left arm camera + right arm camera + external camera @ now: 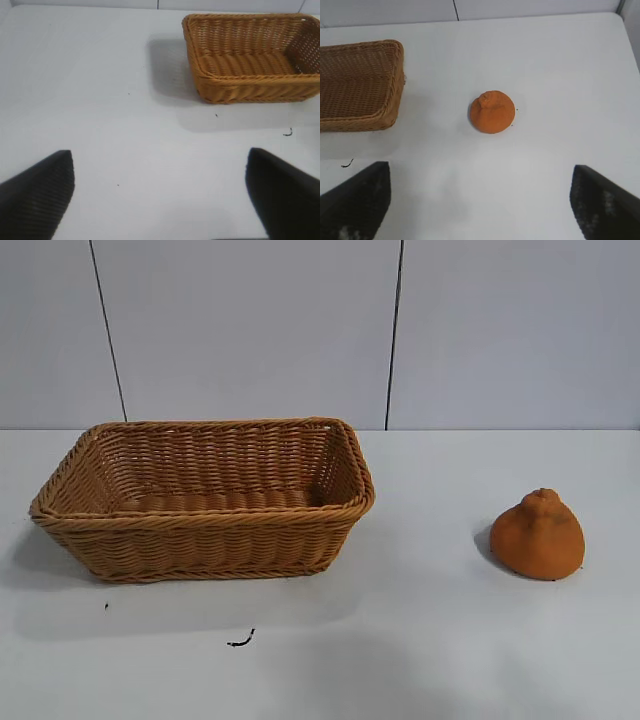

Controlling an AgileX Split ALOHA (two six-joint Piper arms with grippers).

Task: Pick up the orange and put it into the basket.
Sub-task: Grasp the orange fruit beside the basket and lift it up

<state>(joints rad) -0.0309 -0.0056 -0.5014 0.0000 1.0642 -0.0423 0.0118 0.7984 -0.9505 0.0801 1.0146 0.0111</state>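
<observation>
While right gripper [480, 200] jaws gape wide, empty, orange [492, 111] sits ahead, btwn fingertips, apart.

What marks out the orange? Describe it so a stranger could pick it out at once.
Start at the white table and find the big woven basket on its left side in the exterior view. Look right of the basket, across bare tabletop, to the orange sitting alone, apart from the basket. It is the only fruit: squat, matte orange, with a knobby bump on top.
</observation>
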